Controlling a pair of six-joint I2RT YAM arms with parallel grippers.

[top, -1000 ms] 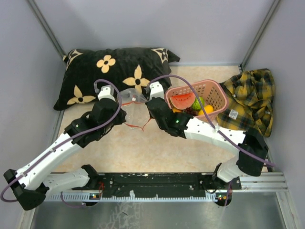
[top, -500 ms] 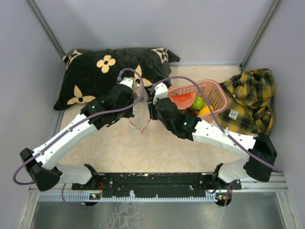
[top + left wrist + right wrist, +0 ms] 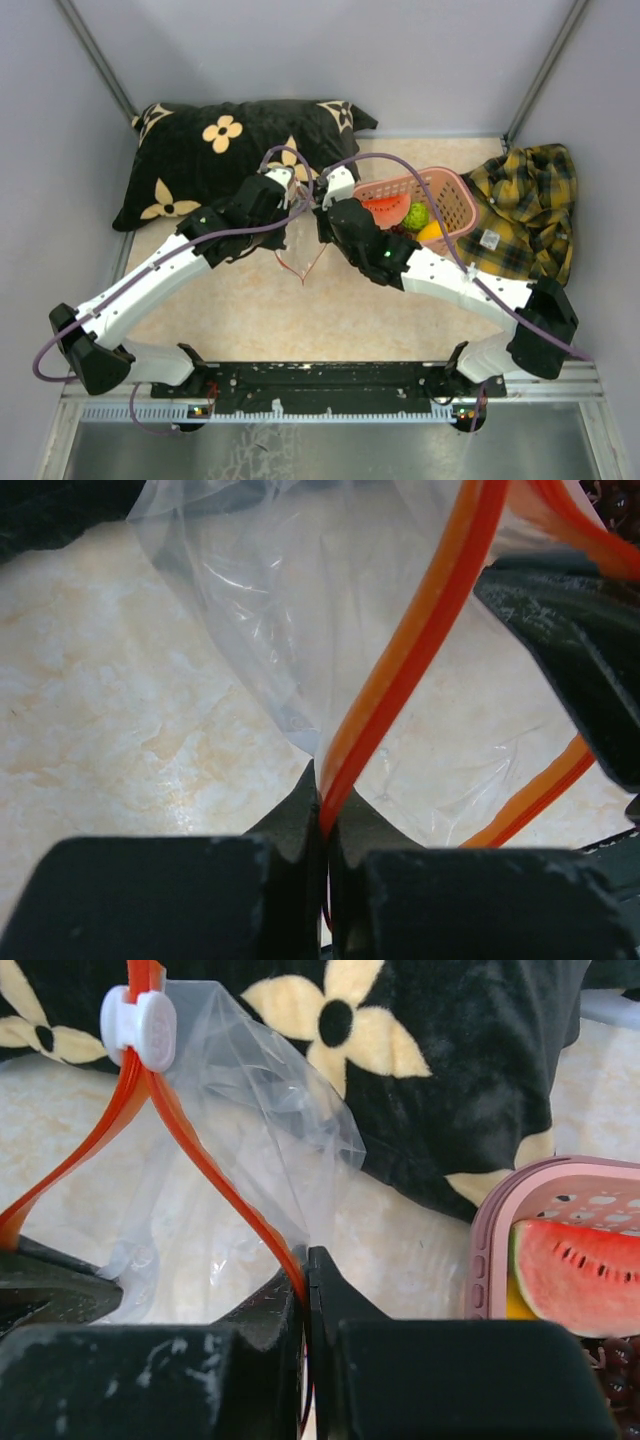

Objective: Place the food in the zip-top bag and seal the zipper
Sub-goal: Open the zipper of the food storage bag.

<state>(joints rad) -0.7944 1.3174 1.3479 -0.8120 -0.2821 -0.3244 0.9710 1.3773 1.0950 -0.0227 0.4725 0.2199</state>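
Orange zipper [image 3: 400, 670] sits clamped tight in both the left end effector [image 3: 325, 820] and right end effector [image 3: 305, 1280], zip-top bag [image 3: 250, 1090] spread between them, while the food [image 3: 580, 1280] lies in the pink basket [image 3: 485, 1260], nearer the right one.

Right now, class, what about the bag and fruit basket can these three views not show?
- Top view: the right arm covers part of the pink basket and, with the left arm, most of the zip-top bag; only a zipper loop shows.
- Right wrist view: the frame edge cuts the watermelon slice.
- Left wrist view: the bag runs past the top edge.
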